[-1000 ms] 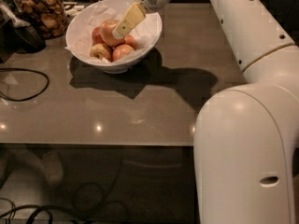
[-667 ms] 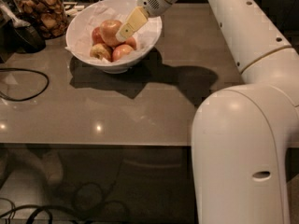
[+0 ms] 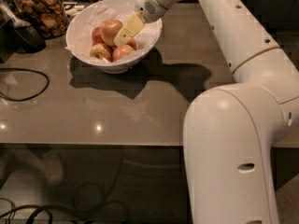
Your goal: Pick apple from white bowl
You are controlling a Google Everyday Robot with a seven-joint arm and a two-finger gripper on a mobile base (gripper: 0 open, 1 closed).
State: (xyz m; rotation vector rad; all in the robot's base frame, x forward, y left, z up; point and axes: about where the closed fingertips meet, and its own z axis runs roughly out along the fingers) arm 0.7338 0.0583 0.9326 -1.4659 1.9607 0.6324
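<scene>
1. Seen from my remote station: the gripper (image 3: 122, 35) was moving down into the white bowl (image 3: 138, 59), reaching in over its far-right rim at the end of the white arm (image 3: 233, 36).
2. The apple (image 3: 110, 30) — the biggest one, gold with a red blush — lay close beside the gripper, on its camera-left side, with the gripper's pale yellow tip at the fruit's flank.
3. It sat on top of the pile, inside the bowl and no higher than the rim; the smaller apples (image 3: 101, 52) lay just below the gripper and toward the camera.
4. Whether the gripper had closed on the apple I could not tell; its far side was hidden behind the fruit.
5. My reading of progress: the gripper was down at the apple — a confirmed grasp and the lift clear of the rim were left.
6. Well off to the gripper's camera-left stood a glass jar (image 3: 44, 13) of brown snacks, and a black cable (image 3: 28, 90) lay on the grey table (image 3: 140, 111), nearer the camera.
</scene>
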